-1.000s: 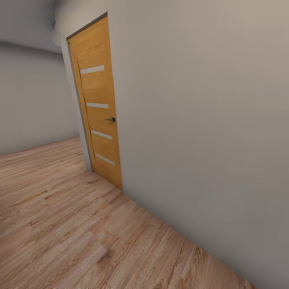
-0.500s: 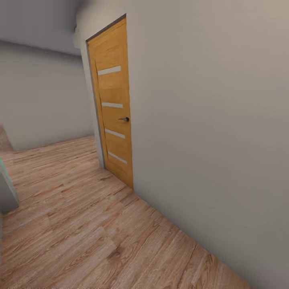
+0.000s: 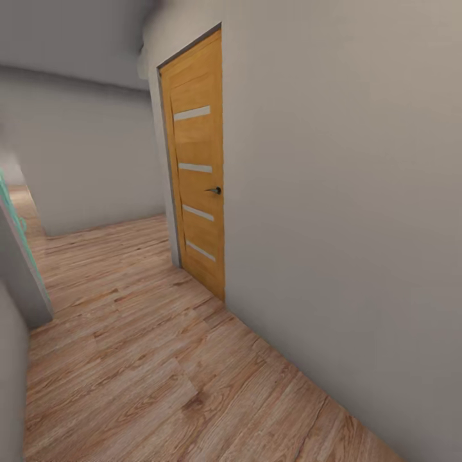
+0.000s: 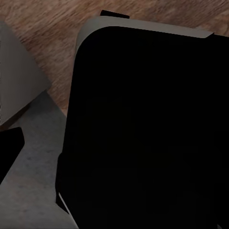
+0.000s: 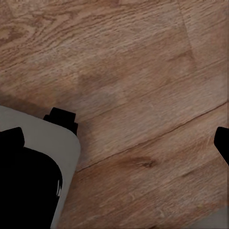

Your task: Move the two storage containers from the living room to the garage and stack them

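The storage containers are not seen at this moment; the robot is in transit along a corridor, and their position cannot be told from these pictures. The head view gives a light wood-plank floor (image 3: 147,359), a plain grey wall (image 3: 346,212) close on the right, and a shut honey-coloured door (image 3: 197,173) with pale horizontal inlays and a small dark handle (image 3: 214,190). On the left, a wall corner with a teal edge (image 3: 19,250) stands close by. In the right wrist view, two dark fingertips (image 5: 11,137) sit well apart over bare planks with nothing between them — the right jaws stand open and empty. The left wrist view is taken up by a dark rounded part of the robot's body (image 4: 143,129); the state of the left jaws cannot be told. Judged risk: the passage is narrow, so a wide turn could scrape the base on the right wall or clip the left corner.
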Motion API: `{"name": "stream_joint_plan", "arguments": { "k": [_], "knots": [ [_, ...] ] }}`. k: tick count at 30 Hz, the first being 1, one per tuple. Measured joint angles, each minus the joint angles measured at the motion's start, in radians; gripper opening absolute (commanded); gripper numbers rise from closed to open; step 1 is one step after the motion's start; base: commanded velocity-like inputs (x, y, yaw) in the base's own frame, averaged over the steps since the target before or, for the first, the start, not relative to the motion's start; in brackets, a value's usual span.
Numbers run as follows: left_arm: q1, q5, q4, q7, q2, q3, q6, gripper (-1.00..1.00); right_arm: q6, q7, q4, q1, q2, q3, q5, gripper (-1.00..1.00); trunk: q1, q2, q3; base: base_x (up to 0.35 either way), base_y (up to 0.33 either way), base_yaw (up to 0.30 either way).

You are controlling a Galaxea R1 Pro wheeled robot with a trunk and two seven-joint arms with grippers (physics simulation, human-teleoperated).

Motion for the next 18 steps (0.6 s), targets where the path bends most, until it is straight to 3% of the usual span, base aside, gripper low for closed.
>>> {"name": "stream_joint_plan", "arguments": {
  "k": [9,18],
  "knots": [
    [0.0,0.0,0.0,0.001,0.0,0.0,0.0,1.0,-0.002,0.0,-0.001,0.0,0.001,0.0,0.0,1.0,0.0,0.0,0.0,0.0,0.0,0.033],
    [0.0,0.0,0.0,0.0,0.0,0.0,0.0,1.0,-0.002,0.0,-0.001,0.0,0.001,0.0,0.001,1.0,0.0,0.0,0.0,0.023,0.0,0.217]
  ]
}}
